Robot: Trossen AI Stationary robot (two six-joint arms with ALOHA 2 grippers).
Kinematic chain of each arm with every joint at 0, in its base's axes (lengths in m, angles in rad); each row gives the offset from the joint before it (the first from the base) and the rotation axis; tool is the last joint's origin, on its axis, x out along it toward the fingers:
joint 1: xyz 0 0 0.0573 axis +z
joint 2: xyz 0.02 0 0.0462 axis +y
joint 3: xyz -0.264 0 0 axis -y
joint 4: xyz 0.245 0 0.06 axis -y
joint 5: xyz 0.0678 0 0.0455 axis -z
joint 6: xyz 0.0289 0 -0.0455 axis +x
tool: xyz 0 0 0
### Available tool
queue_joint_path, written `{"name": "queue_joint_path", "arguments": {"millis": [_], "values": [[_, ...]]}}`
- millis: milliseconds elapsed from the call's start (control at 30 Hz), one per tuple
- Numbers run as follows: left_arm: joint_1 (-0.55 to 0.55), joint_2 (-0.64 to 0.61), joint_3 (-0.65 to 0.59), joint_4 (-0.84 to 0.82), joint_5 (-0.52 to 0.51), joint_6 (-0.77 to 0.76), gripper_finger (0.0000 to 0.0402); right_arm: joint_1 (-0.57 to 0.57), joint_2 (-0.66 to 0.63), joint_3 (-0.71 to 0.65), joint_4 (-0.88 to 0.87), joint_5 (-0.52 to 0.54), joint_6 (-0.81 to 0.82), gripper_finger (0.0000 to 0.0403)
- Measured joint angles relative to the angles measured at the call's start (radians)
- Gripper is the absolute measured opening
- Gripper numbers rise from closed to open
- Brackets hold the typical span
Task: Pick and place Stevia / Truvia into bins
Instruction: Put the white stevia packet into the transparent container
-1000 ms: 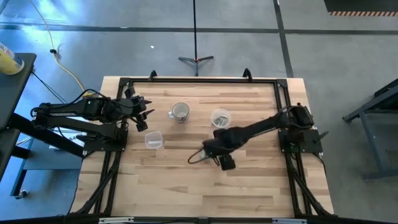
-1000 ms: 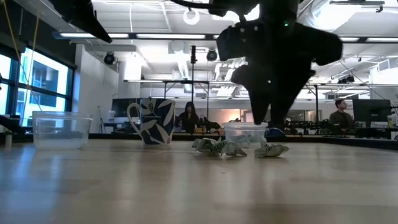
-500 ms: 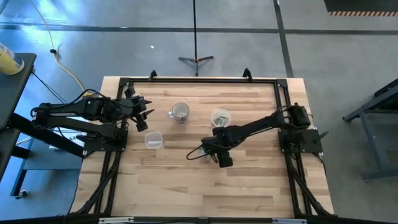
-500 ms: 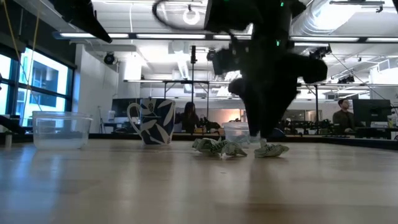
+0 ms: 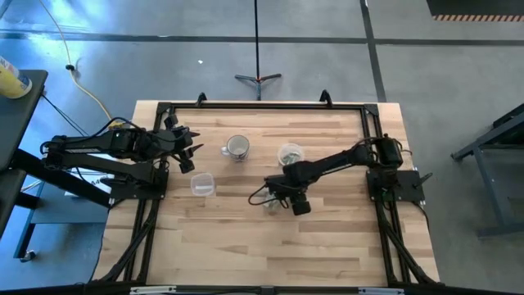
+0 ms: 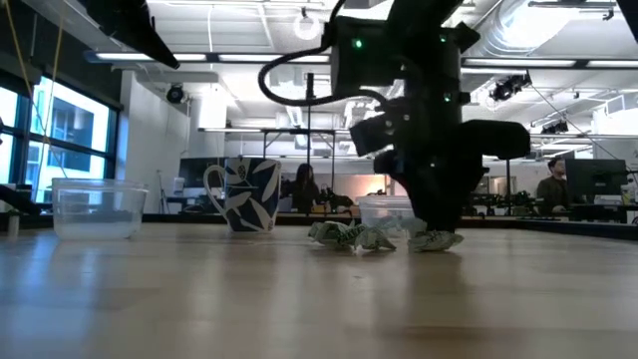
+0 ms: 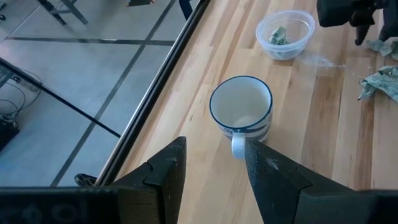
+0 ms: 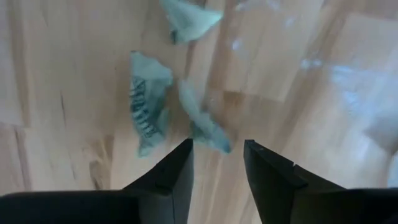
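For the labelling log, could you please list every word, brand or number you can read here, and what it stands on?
No text can be read with certainty.
Sweetener packet ahead of the right hand: dark print, too blurred to read.
Mug: a leaf pattern only, no words.
Clear cup: the packets inside are too small to read.

Crumpled green-white packets (image 6: 351, 236) lie beside the clear cup (image 6: 384, 213)
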Motion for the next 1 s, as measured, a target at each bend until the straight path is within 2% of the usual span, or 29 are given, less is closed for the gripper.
{"name": "queue_joint_path", "arguments": {"millis": [300, 433, 533, 733, 867, 1000], "values": [[0.000, 0.000, 0.000, 0.000, 0.000, 0.000, 0.0200, -0.003, 0.000, -0.007, 0.103, -0.023, 0.007, 0.0123], [0.000, 0.000, 0.000, 0.000, 0.000, 0.000, 0.0200, -0.003, 0.000, -0.007, 0.096, -0.027, 0.029, 0.0119], [0.000, 0.000, 0.000, 0.000, 0.000, 0.000, 0.0200, -0.007, 0.000, -0.007, 0.086, -0.019, 0.045, 0.0097], [0.000, 0.000, 0.000, 0.000, 0.000, 0.000, 0.0200, -0.010, 0.000, 0.011, 0.050, 0.043, 0.091, 0.0013], [0.000, 0.000, 0.000, 0.000, 0.000, 0.000, 0.0200, -0.009, -0.012, 0.095, -0.032, 0.110, 0.170, 0.0013], [0.000, 0.000, 0.000, 0.000, 0.000, 0.000, 0.0200, -0.016, -0.082, 0.163, -0.084, 0.145, 0.294, 0.0005]]}}
